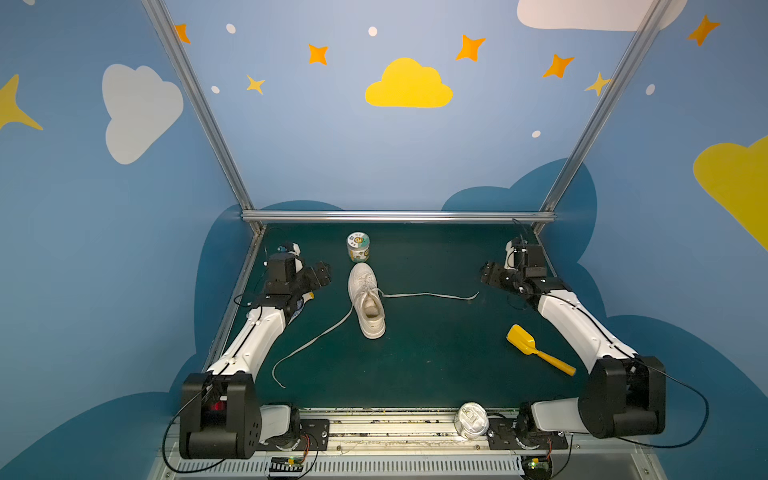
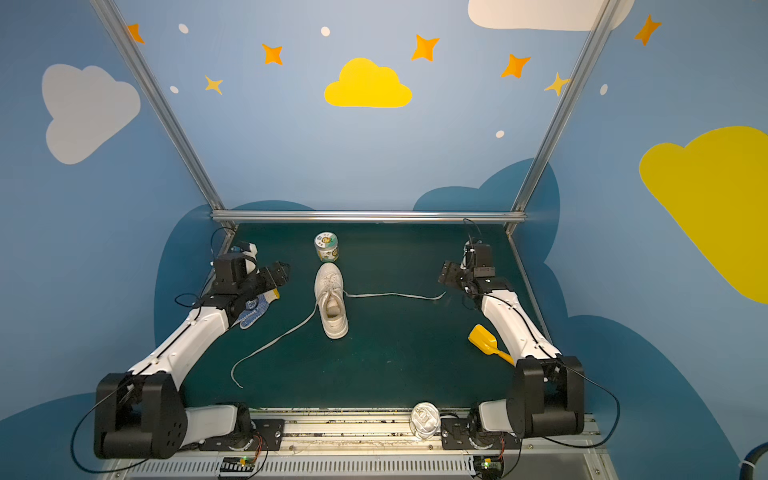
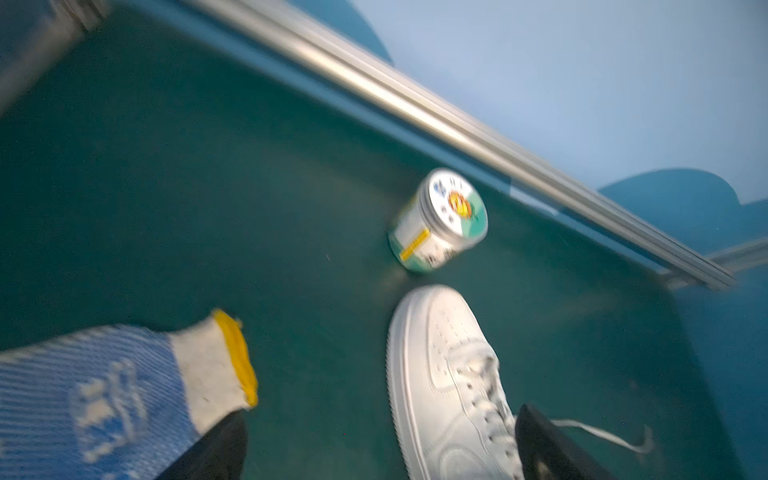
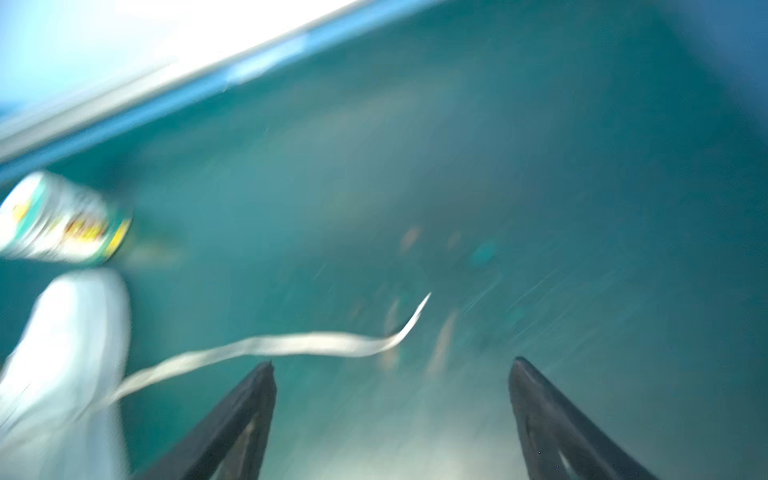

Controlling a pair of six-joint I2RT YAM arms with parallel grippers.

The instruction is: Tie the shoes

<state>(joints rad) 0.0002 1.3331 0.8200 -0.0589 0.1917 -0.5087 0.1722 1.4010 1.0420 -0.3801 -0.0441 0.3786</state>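
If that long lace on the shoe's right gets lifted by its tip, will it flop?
Probably: the lace looks flat and thin and lies in a loose wavy line, so it should droop. Its other end runs into the sneaker, so a hard pull might drag it.

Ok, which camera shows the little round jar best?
The left wrist view: the small round jar with a picture lid looks big, lid and label showing. Both top views show it tiny, past the white low-top sneaker. The right wrist view shows it blurred at the edge.
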